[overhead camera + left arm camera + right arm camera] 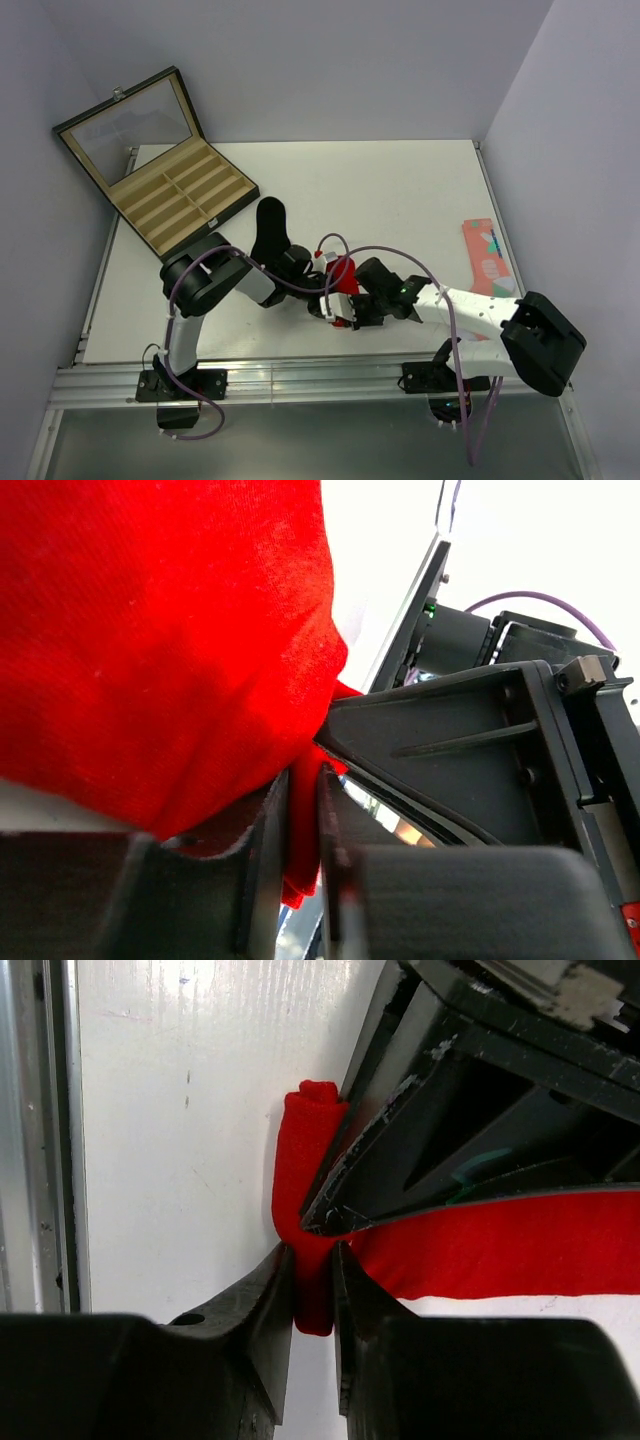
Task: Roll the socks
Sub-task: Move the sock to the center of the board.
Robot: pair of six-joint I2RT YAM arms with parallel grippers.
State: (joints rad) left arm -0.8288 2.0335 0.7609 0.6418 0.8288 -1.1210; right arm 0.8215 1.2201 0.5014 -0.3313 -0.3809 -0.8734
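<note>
Across the near half of the white table (400, 190), both arms are reaching toward the middle. At the far left corner an open box (190, 195) is sitting at an angle, its glass lid standing raised and its rows of tan compartments facing up.

The left arm (205, 280) is bending in from the left and the right arm (480, 310) is stretching in from the right, so that their tips are meeting a little nearer than the table's centre.

A pink sock (487, 257) with green and white patches is lying flat along the right edge, well apart from both grippers. The black sock (268, 228) is lying just behind the left arm's wrist and is partly hidden by it; its cuff stripes are not showing from above.

The red sock (343, 280) is sitting between the two grippers, close to the front edge of the table. Seen from the right wrist, one end of it is showing as a tight roll resting on the table, while the remainder is running off flat to the right.

The left gripper (303, 800) is pinching a thin fold of the red fabric, its fingers standing narrow with only cloth between them. The right gripper (312, 1270) is clamping another fold of the red sock just below the roll. Its fingers are drawn close together, and the left gripper's black body is crowding in right beside it.
</note>
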